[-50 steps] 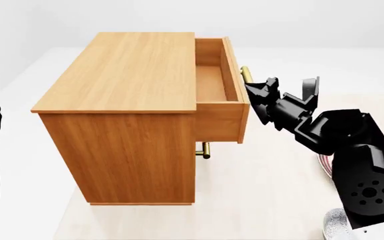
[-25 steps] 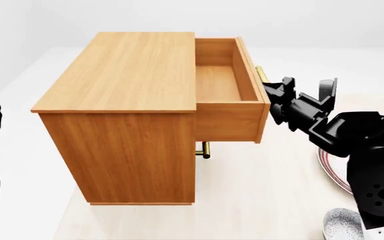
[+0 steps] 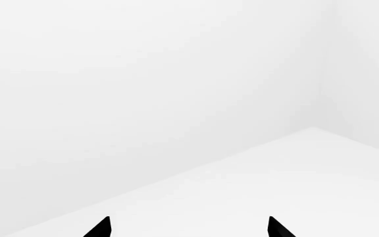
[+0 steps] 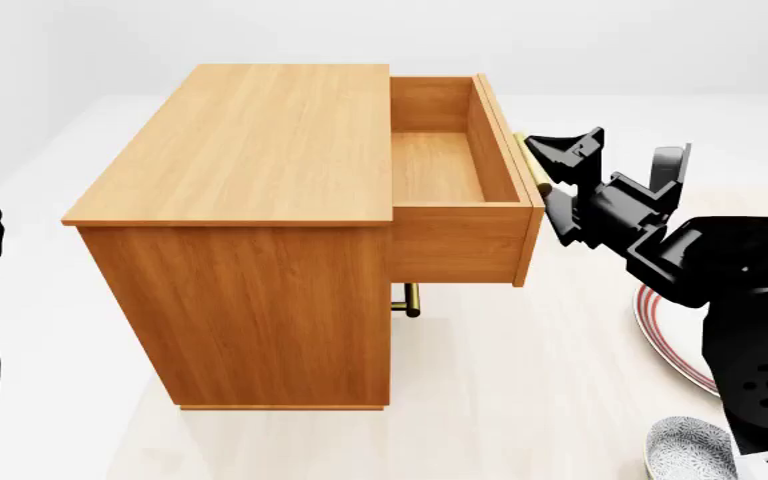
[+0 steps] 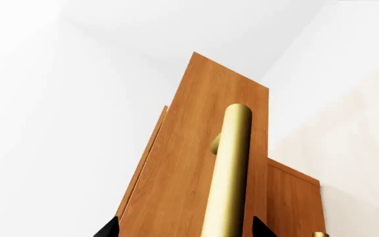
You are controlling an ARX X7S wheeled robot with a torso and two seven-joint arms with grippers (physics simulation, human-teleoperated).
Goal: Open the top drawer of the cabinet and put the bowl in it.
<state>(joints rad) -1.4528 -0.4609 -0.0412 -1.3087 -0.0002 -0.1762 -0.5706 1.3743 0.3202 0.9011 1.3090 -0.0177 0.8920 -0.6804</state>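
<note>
Left wrist view: only two dark fingertips point(image 3: 104, 228) showing, spread apart, nothing between them, just white floor and wall ahead. No task object near this arm.

Head view: top drawer point(image 4: 454, 165) of the cabinet point(image 4: 257, 215) pulled out, box interior bare. Right gripper point(image 4: 611, 165) just off the drawer front, jaws apart, brass handle point(image 4: 531, 160) at the near jaw. Bowl point(image 4: 688, 450) well apart from the jaws, back toward the robot's own base, on the floor near the plate point(image 4: 671, 345). Right arm clearly the nearer one; left arm off at the far side of the cabinet.

Right wrist view: handle bar point(image 5: 229, 173) between the two fingertips point(image 5: 109, 228), close to the right one, long axis running straight away from the camera along the drawer front. Jaws spread wider than the bar, not clamped. Likely next: back off, swing back toward the bowl, drop in from above.
</note>
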